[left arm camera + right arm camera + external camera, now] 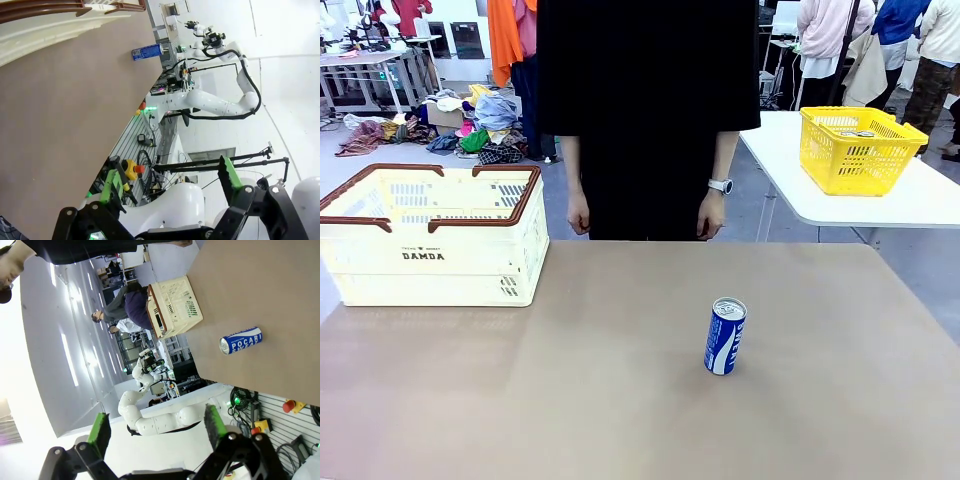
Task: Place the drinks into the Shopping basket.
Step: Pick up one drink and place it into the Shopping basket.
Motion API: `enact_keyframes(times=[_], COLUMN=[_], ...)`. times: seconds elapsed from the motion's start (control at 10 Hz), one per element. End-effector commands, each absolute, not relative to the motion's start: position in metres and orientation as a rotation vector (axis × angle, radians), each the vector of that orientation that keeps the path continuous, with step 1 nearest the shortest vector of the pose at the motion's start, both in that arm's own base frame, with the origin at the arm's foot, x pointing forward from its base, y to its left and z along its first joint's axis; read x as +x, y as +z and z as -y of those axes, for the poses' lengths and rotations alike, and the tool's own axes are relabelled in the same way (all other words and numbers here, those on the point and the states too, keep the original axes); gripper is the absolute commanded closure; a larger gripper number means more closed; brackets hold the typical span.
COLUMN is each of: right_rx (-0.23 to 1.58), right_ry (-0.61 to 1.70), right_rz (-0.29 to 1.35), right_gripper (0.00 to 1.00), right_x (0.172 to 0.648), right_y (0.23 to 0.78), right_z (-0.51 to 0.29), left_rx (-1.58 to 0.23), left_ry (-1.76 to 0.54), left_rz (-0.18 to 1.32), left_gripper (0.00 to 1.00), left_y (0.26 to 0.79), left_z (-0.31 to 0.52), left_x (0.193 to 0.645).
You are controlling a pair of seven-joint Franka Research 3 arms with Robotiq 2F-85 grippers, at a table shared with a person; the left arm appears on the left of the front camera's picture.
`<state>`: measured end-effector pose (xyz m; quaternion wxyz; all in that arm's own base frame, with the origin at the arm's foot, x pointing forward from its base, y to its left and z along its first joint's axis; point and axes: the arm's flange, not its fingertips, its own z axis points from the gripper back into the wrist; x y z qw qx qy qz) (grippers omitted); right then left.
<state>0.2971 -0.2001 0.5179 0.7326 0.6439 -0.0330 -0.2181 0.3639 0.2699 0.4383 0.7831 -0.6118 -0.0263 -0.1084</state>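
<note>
Glossy metal blue can [725, 336], matt tan tabletop [570, 400], slotted cream plastic Shopping basket [430, 250].

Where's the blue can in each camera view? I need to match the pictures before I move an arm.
Front view: the blue can stands upright on the table, right of centre, in the lower half.
Left wrist view: the blue can is small, near the top, just left of centre, sideways in the picture.
Right wrist view: the blue can is right of centre, in the upper half, sideways.
Shared landmark: the Shopping basket.

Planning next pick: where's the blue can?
Front view: the blue can stands upright on the table, right of centre, apart from the Shopping basket at left.
</note>
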Motion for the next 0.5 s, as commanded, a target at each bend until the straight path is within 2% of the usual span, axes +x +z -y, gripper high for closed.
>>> enact_keyframes(times=[0.0, 0.4], right_rx=[1.431, 1.431], right_ry=[-0.484, -0.484], right_rz=[0.069, 0.069], right_gripper=[0.00, 0.00], right_x=[0.2970, 0.2970], right_y=[0.5236, 0.5236], right_z=[0.2007, 0.2007], left_rx=[-1.322, -1.322], left_ry=[-0.229, -0.229], left_rz=[0.046, 0.046], left_gripper=[0.00, 0.00], left_y=[0.4396, 0.4396], left_z=[-0.2695, -0.2695], left_x=[0.3611, 0.3611])
